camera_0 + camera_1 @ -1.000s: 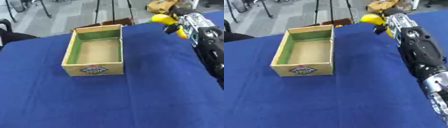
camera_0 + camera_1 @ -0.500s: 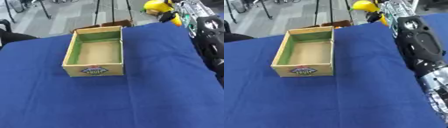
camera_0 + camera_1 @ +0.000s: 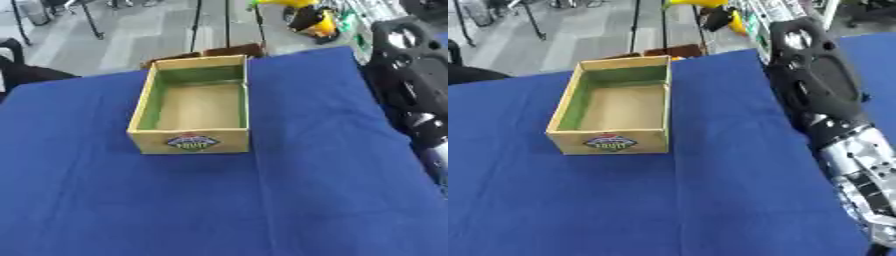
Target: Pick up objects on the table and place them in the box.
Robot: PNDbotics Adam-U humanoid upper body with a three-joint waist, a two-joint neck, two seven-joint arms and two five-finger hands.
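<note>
The front of the table is covered by a blue cloth (image 3: pixel 219 210), and a few soft folds are seen in it. Nothing is seen lying on this near part of the cloth.

A little farther back, left of the middle, a box (image 3: pixel 194 106) is set on the cloth. It is made of pale wood and is open at the top. Its inside walls are painted green and its floor is plain brown. A round label with red and blue on it is stuck on its near wall. No object is seen inside the box.

Along the right side, the robot's right arm (image 3: pixel 833 125) is stretched from the near right corner up toward the far edge of the table. Black shells and silver joints are seen on it.

At the very top, past the far edge of the table, the right hand (image 3: pixel 308 20) is held high in the air. A yellow object (image 3: pixel 293 4) is held in it, partly cut off by the top of the picture, so its shape cannot be told. The dark fingers are curled around the yellow object. The object is well above the box and behind it, to the right.

The left hand is not seen in either view.

Behind the table, a grey floor (image 3: pixel 131 35) and some thin dark legs of stands are seen.
</note>
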